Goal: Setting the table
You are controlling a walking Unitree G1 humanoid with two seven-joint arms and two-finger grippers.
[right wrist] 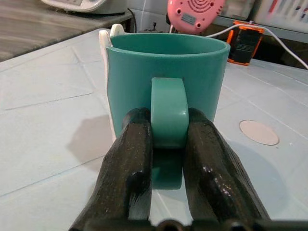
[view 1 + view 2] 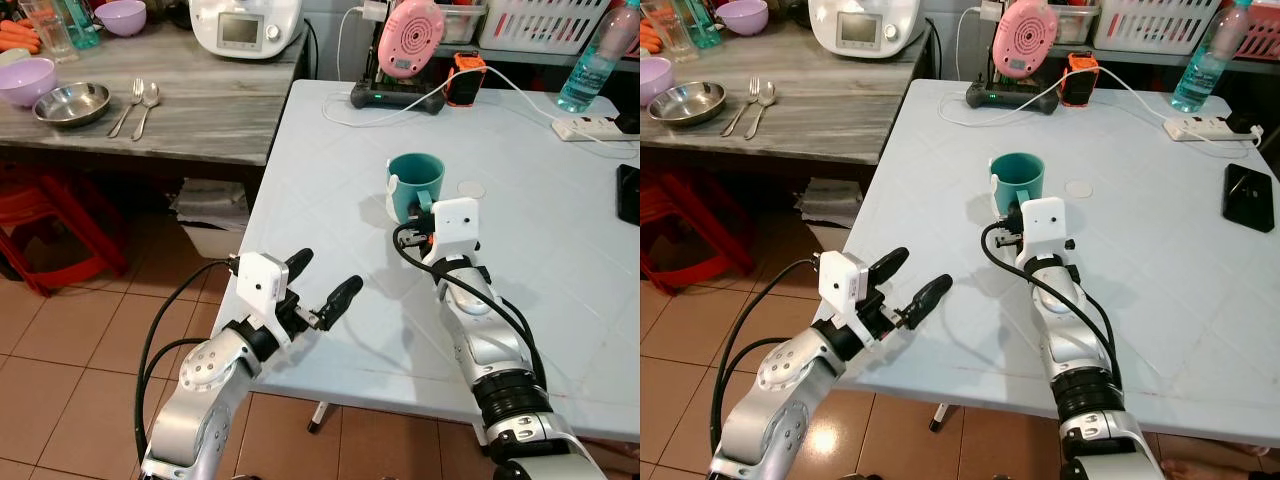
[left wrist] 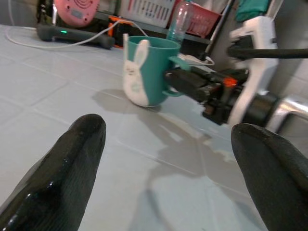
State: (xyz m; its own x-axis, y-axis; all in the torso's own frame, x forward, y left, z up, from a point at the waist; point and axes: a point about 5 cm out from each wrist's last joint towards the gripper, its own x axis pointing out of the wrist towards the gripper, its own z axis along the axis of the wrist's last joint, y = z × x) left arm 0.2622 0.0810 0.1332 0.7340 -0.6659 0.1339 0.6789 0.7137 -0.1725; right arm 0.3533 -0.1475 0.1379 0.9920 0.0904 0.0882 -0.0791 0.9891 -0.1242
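On the pale blue table (image 2: 560, 260), toward its middle, stands upright a teal mug (image 2: 415, 184) with a white rabbit figure on its side. Clamped on the mug's handle from the near side — the right gripper (image 1: 168, 139), black fingers pressed to both sides of it. Near the table's left near edge hovers the left gripper (image 2: 322, 282) — fingers spread wide, holding nothing.

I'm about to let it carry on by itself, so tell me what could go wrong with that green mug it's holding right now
The right gripper pinches the teal mug only by its handle, so the mug may swing or tip if lifted or slid. The white cable and power strip lie farther back on the white table; a wide move might snag them. The open left gripper hovers at the table's edge and could bump it.
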